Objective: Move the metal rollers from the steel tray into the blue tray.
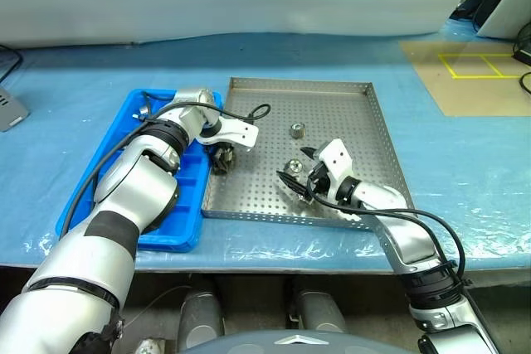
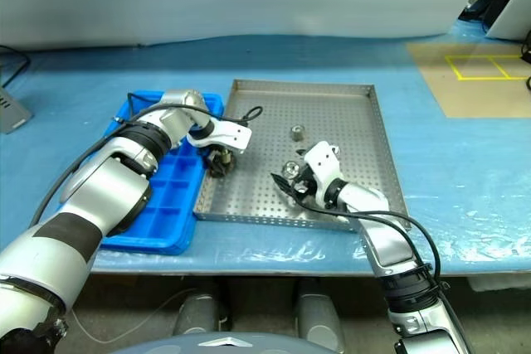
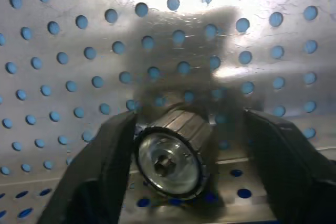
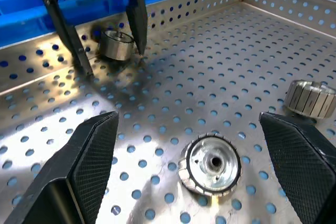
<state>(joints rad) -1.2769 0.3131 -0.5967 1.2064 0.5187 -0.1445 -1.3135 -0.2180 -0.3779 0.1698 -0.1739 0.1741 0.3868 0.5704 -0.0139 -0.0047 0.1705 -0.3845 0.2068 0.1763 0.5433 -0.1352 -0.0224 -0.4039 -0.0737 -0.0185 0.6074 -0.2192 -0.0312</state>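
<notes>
The steel tray (image 1: 299, 83) lies mid-table with the blue tray (image 1: 178, 223) against its left side. My left gripper (image 1: 222, 160) points down at the steel tray's left rim and is open, its fingers either side of a metal roller (image 3: 170, 156) standing on its end; one finger touches it and the other stands apart. From the right wrist, that gripper (image 4: 114, 60) straddles the same roller (image 4: 116, 44). My right gripper (image 4: 189, 124) hovers low near the tray's front, wide open, with a second roller (image 4: 212, 163) standing on the tray between its fingers. A third roller (image 1: 297, 130) lies further back.
A brown board with yellow tape lines (image 1: 477, 72) lies at the back right on the blue table cover. A grey object (image 1: 8, 109) sits at the far left edge. A black cable (image 1: 259, 112) loops off my left wrist over the steel tray.
</notes>
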